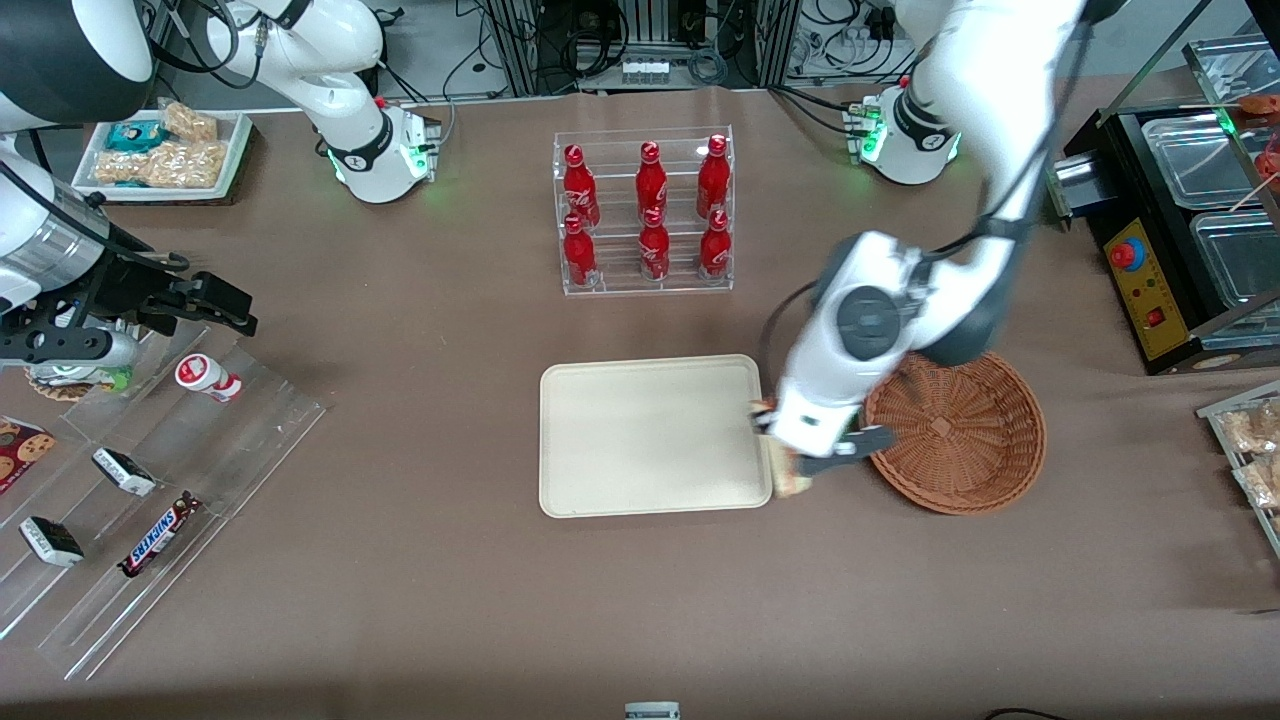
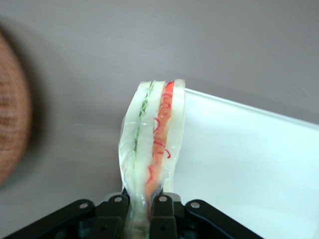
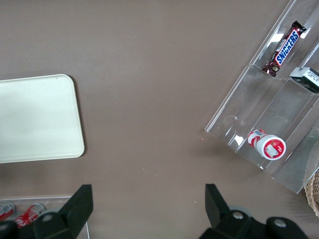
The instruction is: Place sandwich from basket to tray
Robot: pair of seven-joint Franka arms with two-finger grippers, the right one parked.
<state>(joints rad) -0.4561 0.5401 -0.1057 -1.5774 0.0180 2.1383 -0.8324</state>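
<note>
My left gripper (image 1: pixel 790 455) (image 2: pixel 148 209) is shut on the sandwich (image 2: pixel 152 139), a pale wedge with green and red-orange filling that hangs from the fingers. In the front view the sandwich (image 1: pixel 790 482) shows just under the hand, over the tray's edge nearest the basket. The cream tray (image 1: pixel 650 435) (image 2: pixel 249 164) lies flat in the middle of the table. The round wicker basket (image 1: pixel 960 435) (image 2: pixel 12 124) sits beside the tray, toward the working arm's end, with nothing visible in it.
A clear rack of red bottles (image 1: pixel 645 212) stands farther from the front camera than the tray. A stepped acrylic rack with snack bars (image 1: pixel 150 500) and a white snack tray (image 1: pixel 165 150) lie toward the parked arm's end. A black appliance (image 1: pixel 1180 230) stands at the working arm's end.
</note>
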